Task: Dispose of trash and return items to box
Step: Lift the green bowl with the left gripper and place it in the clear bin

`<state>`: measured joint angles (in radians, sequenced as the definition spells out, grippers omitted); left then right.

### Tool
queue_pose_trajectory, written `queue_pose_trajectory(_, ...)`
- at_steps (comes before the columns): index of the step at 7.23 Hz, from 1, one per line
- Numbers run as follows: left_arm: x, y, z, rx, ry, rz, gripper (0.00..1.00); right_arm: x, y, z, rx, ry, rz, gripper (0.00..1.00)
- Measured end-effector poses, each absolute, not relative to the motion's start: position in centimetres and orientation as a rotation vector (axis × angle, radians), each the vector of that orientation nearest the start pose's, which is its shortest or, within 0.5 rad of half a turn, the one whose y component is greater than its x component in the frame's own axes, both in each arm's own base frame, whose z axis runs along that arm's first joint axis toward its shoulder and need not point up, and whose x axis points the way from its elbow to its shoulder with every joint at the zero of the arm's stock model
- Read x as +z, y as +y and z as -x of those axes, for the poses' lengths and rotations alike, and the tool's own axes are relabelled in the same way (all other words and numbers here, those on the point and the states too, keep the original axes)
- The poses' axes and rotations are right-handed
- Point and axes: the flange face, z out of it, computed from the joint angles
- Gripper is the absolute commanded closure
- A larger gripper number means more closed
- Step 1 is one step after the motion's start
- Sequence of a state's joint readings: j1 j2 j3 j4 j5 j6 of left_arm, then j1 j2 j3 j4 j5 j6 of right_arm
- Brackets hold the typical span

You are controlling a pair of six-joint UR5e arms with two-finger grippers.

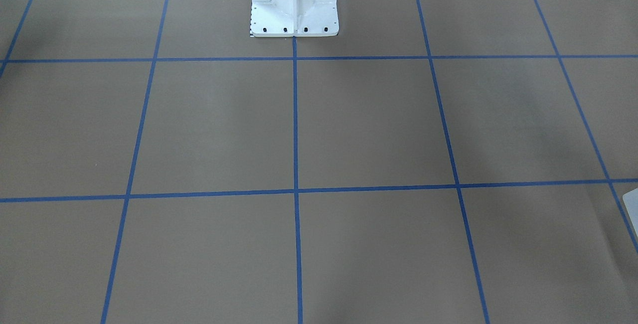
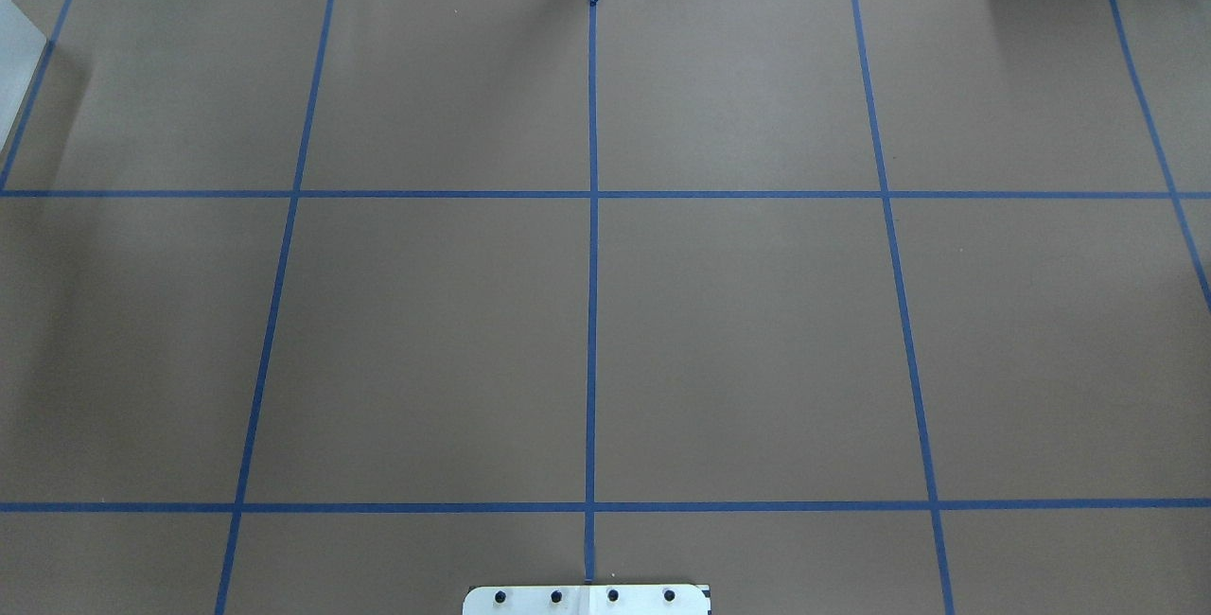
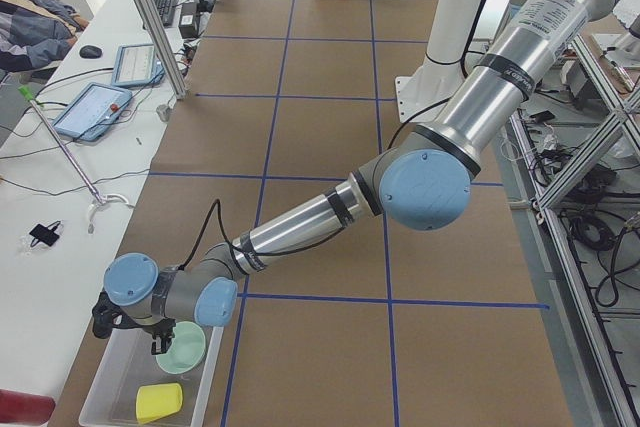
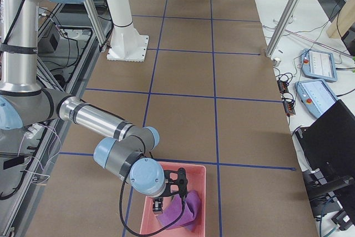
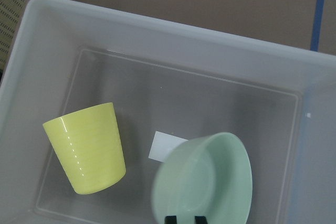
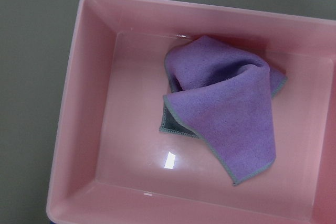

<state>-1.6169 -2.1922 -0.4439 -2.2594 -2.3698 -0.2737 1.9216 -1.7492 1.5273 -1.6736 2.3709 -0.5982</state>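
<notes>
Finds the table (image 2: 426, 331) covered in brown paper and marked off by a blue tape grid (image 2: 592, 218), with the robot's white base plate (image 1: 294, 20) bolted at its edge.

Locates the left gripper (image 3: 125, 325) at the table's left end, low over a clear bin (image 3: 105, 387), with the near arm stretched along the table to reach it. Records two items inside that bin: a green bowl (image 3: 183, 346) directly under the gripper and a yellow cup (image 3: 159, 402) lying near the bowl, not touching it. Notes in the left wrist view only the two dark fingertips (image 5: 170, 219), set close together with a narrow gap, right at the bowl's near rim. Cannot tell whether pinching that rim or merely standing at it. Notes also a white label (image 5: 163, 145) on the bin floor, partly covered by the bowl.

Locates the right gripper (image 4: 169, 191) at the opposite end of the table, low over a pink bin (image 4: 198, 171) and just above a purple cloth (image 4: 186, 210). Confirms from the right wrist view the cloth lying bunched on the bin floor, folded over itself, with a teal stitched hem along its edges. Finds the right jaws wide open in the one side view that shows them.
</notes>
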Motion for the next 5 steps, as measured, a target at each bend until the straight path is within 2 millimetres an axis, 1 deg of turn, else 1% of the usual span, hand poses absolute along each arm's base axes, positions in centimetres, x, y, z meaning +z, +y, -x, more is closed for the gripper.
queue_pose_trajectory(1,73.8,-70.1,9.3,-0.23,0.843,-0.09,0.01,76.3,-33.6,-18.9,-0.104,-0.844,-0.092,0.0)
queue_pose_trajectory(2,71.6,-70.6,9.1,-0.243,0.885,-0.106,0.01,76.0,-33.6,-18.9,-0.106,-0.842,-0.098,0.0)
queue_pose_trajectory(3,68.8,-70.6,8.8,-0.269,0.927,-0.133,0.02,75.6,-33.8,-18.9,-0.109,-0.84,-0.105,0.0)
queue_pose_trajectory(4,65.3,-70.2,7.6,-0.283,0.956,-0.161,0.01,75.3,-33.9,-19.0,-0.112,-0.837,-0.11,0.0)
queue_pose_trajectory(5,60.9,-68.8,4.8,-0.267,0.975,-0.176,0.02,75.2,-34.0,-19.0,-0.113,-0.834,-0.113,0.0)
